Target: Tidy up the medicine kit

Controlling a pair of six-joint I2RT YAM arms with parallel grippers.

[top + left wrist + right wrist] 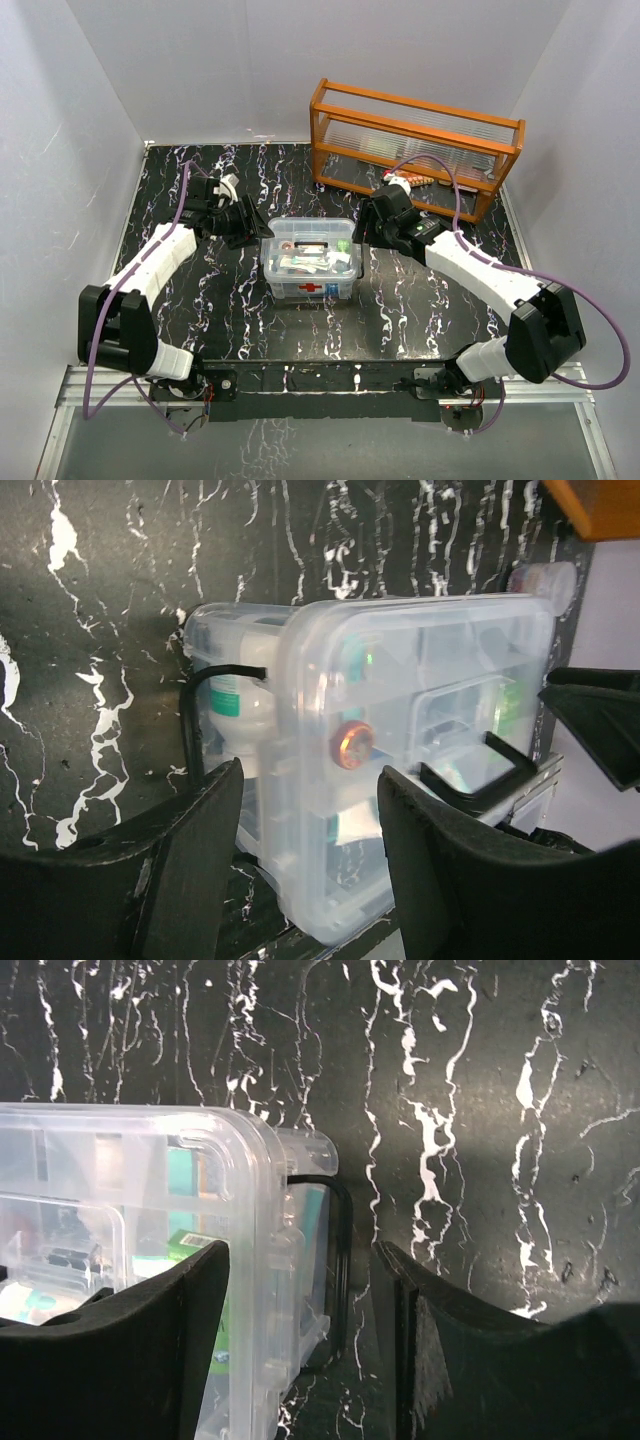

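The medicine kit [309,260], a clear box with a red cross on its near side and its lid on, stands mid-table with packets inside. My left gripper [247,224] is open at its left end. In the left wrist view the kit's end [400,730] lies between my open gripper [310,865] without visible contact; a black latch [215,675] and the lid's dark handle [480,772] show. My right gripper [371,229] is open at the right end. In the right wrist view my gripper [300,1345] straddles the kit's edge [150,1210] and its black latch [341,1260].
An orange wooden glass-fronted rack [415,140] stands at the back right, with a small striped item [412,180] inside it. A small white part sits on top of the left gripper. White walls close in the black marbled table [300,330].
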